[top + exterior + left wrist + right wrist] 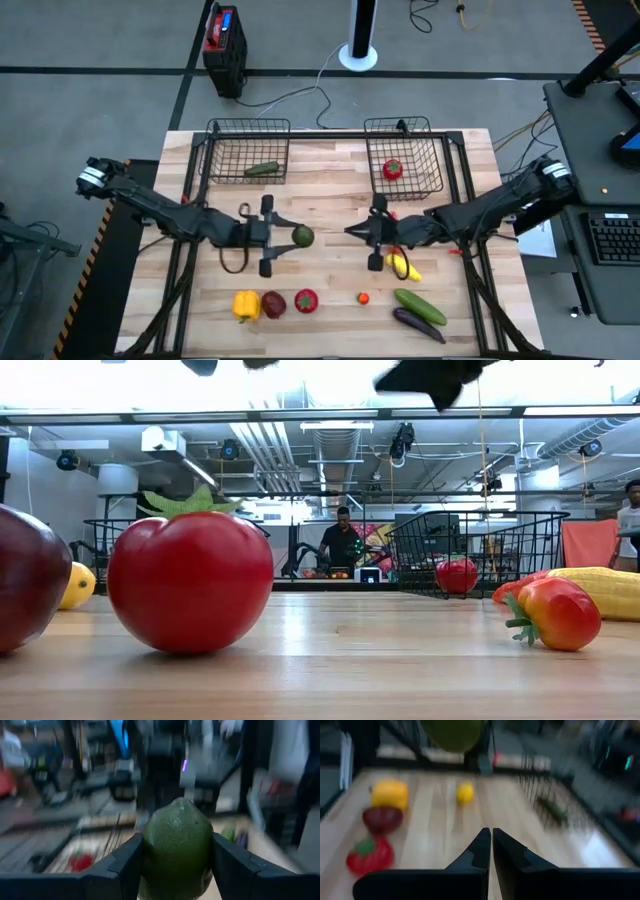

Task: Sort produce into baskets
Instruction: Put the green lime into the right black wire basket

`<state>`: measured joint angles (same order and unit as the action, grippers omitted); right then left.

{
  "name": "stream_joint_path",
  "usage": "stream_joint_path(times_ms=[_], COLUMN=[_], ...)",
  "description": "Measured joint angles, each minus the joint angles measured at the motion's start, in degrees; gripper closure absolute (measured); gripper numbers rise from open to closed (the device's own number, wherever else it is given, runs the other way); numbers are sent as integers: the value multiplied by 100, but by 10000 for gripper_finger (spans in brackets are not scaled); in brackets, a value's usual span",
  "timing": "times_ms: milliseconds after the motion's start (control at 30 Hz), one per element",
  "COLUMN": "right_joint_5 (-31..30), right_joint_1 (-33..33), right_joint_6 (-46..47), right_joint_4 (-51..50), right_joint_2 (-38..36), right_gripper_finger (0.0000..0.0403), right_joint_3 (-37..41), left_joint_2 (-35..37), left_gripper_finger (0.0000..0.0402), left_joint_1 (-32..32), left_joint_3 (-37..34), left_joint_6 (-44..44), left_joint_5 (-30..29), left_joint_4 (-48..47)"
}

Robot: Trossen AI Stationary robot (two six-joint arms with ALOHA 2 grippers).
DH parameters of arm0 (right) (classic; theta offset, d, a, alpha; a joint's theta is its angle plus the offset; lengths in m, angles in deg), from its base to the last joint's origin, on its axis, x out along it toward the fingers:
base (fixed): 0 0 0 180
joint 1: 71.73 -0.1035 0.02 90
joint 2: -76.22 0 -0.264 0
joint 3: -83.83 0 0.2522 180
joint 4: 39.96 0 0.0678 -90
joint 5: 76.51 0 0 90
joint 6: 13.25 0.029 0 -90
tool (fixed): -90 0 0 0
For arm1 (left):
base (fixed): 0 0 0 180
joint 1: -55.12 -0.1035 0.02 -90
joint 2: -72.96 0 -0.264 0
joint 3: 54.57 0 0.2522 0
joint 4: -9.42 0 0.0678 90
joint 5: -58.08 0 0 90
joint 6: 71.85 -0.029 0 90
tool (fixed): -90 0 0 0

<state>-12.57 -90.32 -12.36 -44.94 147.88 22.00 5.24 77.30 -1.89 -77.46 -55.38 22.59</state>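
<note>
My left gripper (pixel 288 237) is shut on a round green fruit (pixel 302 236) above the table's middle; the fruit is in the lower middle of the left wrist view (pixel 176 851). My right gripper (pixel 350 231) faces it from the right, shut and empty (pixel 491 840). The left black wire basket (pixel 225 150) holds a green cucumber (pixel 263 169). The right basket (pixel 425 150) holds a red tomato (pixel 393 169). On the near part of the table lie a yellow pepper (pixel 246 305), a dark red piece (pixel 273 304), a red tomato (pixel 306 299), a green cucumber (pixel 420 306) and a purple eggplant (pixel 418 324). My left gripper pinches the green fruit by its two opposite sides (pixel 150 857) between its two fingers (pixel 125 867). The fingers lie level and point toward the table's right edge. The fruit sits upright between them, lifted clear of the table.
A yellow piece (pixel 403 265) and a red piece (pixel 390 215) lie under my right arm, and a small orange piece (pixel 364 297) lies near the front. A red-and-black box (pixel 222 40) stands on the floor behind the table. A person (pixel 343 540) stands far behind.
</note>
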Motion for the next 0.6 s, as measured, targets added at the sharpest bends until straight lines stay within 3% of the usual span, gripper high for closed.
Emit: stream_joint_path(times_ms=[267, 467, 600], right_joint_5=[-113, -108, -63], right_joint_1=[-63, -61, -65], right_joint_6=[-1590, -1660, -1466], right_joint_4=[2485, 2821, 2538], right_joint_2=[738, 1142, 1200], right_gripper_finger=[390, 384, 351], right_joint_3=[160, -199, -382], left_joint_2=[-459, -712, -753], left_gripper_finger=[222, 222, 222], left_joint_1=[-4, -4, -4], left_joint_3=[-609, -824, -824], left_joint_6=[232, 311, 313], left_joint_5=[138, -106, -286], left_joint_4=[2312, 3005, 3021])
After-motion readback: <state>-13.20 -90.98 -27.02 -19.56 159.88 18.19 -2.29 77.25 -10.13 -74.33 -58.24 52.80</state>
